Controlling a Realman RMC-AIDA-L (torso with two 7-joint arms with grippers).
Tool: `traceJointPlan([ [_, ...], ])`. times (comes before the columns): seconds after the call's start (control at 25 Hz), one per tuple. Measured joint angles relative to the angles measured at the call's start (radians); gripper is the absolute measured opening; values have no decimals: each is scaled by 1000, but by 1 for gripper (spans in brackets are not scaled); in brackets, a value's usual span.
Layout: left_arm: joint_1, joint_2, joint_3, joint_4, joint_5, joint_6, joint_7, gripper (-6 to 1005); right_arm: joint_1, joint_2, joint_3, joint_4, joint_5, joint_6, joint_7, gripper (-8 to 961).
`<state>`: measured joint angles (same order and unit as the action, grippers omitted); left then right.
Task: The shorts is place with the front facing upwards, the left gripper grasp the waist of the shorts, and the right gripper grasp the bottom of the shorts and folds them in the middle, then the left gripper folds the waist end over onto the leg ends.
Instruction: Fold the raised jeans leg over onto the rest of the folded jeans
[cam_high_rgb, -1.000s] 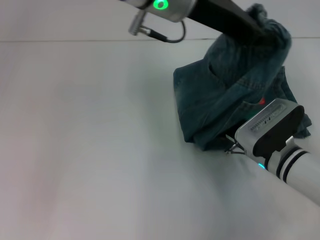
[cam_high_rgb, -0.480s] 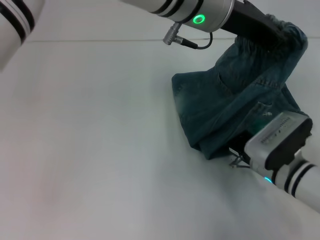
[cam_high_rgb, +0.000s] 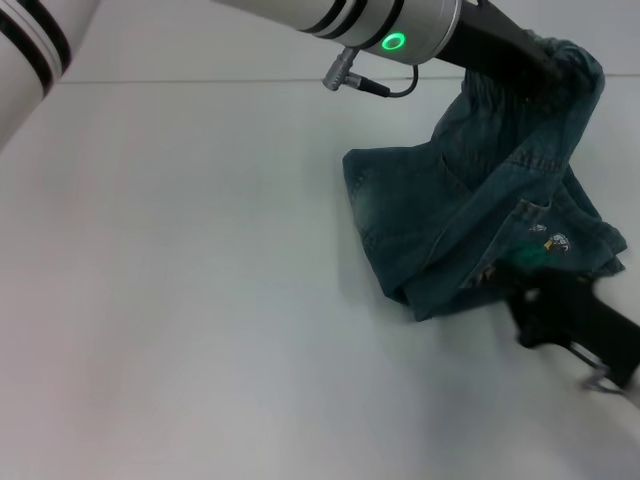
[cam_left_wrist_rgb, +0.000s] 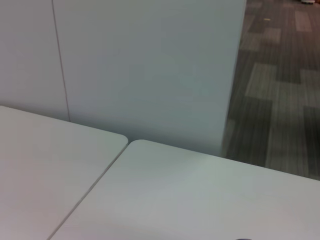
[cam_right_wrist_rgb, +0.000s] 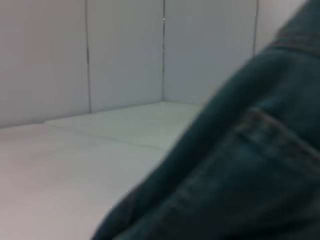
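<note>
The blue denim shorts (cam_high_rgb: 450, 210) lie bunched at the right of the white table (cam_high_rgb: 180, 300). Their waist end is lifted off the table. My left gripper (cam_high_rgb: 555, 62) reaches in from the upper left and is shut on that raised waist, its fingers buried in the cloth. My right gripper (cam_high_rgb: 530, 305) shows as a dark blurred shape at the lower right, against the lower hem of the shorts. Denim of the shorts (cam_right_wrist_rgb: 240, 165) fills the near part of the right wrist view. The left wrist view shows none of the shorts.
A seam (cam_high_rgb: 200, 82) crosses the table near its far side. In the left wrist view, two table tops (cam_left_wrist_rgb: 150, 190) meet in front of a white wall panel (cam_left_wrist_rgb: 150, 65), with dark carpet (cam_left_wrist_rgb: 280, 75) beyond.
The right arm has moved toward the lower right and turned, so its white wrist is gone from view. The left gripper holds the waist in about the same raised spot.
</note>
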<state>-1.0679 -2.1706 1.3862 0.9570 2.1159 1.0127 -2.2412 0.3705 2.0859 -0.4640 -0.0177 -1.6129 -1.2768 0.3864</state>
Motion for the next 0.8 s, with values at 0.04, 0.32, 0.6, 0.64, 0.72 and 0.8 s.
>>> traceJointPlan([
  [0.04,1,0,0,-2,2,-1,0,78,-30,-1,-4,-37,-15,-34,28,-2],
  [0.32,-3,-4,70,-65,-37,-75,2,87,-212,-2,-7,-303,-137,-311,249,-2],
  [0.6,-15,-5,199,-104,-119,-125,18,97,-226,0,-10,-323,-145,-343,273,-1],
  [0.64,-15,-5,209,-103,-133,-128,18,98,-222,0,-11,-321,-147,-342,273,-1],
  [0.72,-15,-5,215,-101,-141,-128,18,101,-216,0,-12,-320,-152,-340,275,-1],
  [0.8,-16,-4,214,-102,-150,-126,18,133,-211,0,-14,-320,-155,-340,279,-1],
])
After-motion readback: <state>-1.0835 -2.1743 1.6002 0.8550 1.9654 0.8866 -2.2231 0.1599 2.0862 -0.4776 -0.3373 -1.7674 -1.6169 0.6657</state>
